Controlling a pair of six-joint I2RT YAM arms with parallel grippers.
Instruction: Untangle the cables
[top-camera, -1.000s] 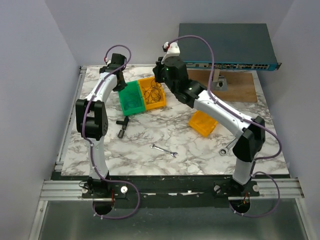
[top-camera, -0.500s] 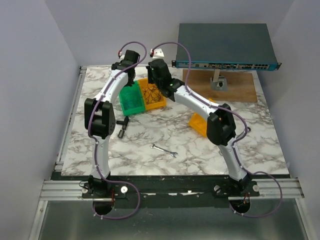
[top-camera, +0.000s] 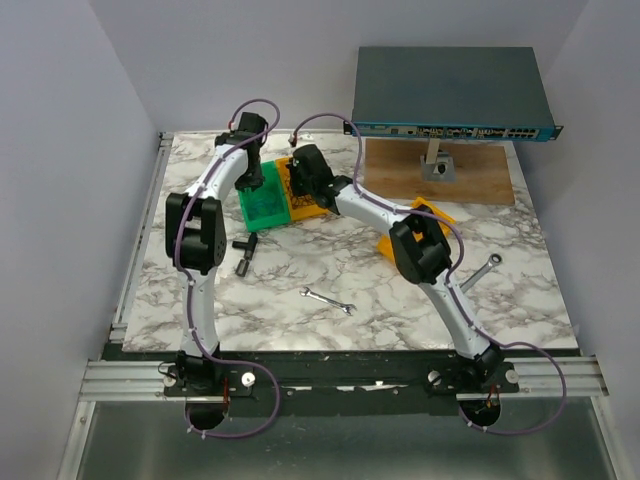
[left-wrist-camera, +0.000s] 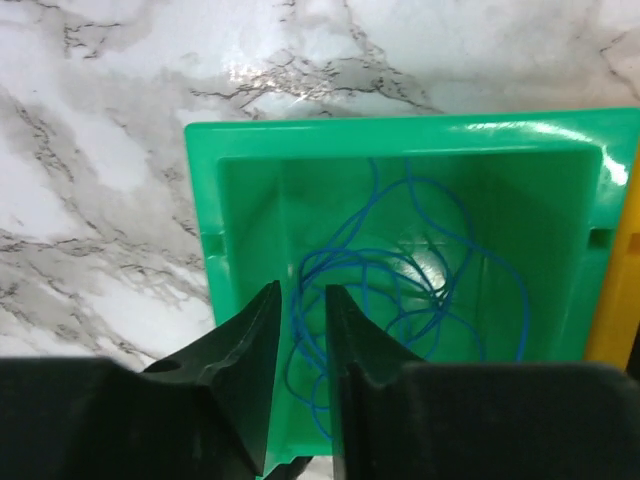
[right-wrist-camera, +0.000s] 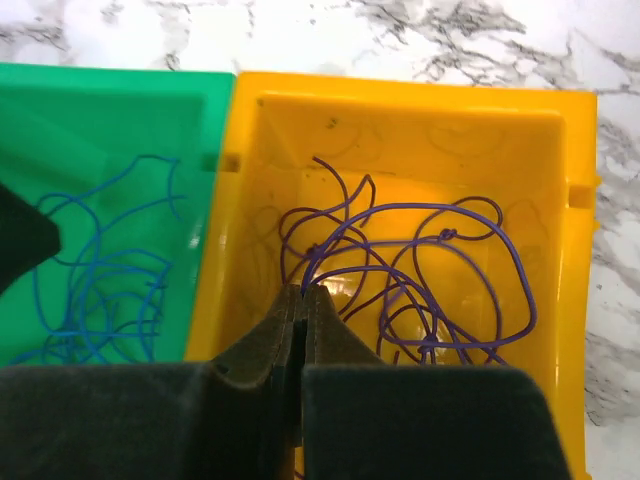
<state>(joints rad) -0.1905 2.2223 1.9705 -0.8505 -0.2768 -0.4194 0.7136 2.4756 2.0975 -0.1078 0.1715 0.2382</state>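
The cables lie sorted in two bins standing side by side. A thin blue cable (left-wrist-camera: 330, 262) coils loosely in the green bin (left-wrist-camera: 240, 150). My left gripper (left-wrist-camera: 302, 290) hovers over that bin's left side, its jaws a narrow gap apart with nothing pinched. A purple cable (right-wrist-camera: 430, 207) lies tangled in the yellow bin (right-wrist-camera: 400, 100). My right gripper (right-wrist-camera: 303, 290) is shut on one strand of it, which rises from the fingertips. From above, both grippers (top-camera: 255, 180) (top-camera: 303, 183) hang over the green bin (top-camera: 262, 208) and yellow bin (top-camera: 318, 207).
A second yellow bin (top-camera: 432, 212) lies tipped, partly behind the right arm. A small wrench (top-camera: 328, 300) sits mid-table, another wrench (top-camera: 478, 272) to the right, and a black tool (top-camera: 243, 255) left of centre. A network switch (top-camera: 450, 95) stands on a wooden board (top-camera: 470, 175).
The right arm swung left and lowered its gripper into the yellow bin. The left gripper shifted over the green bin and its jaws parted slightly.
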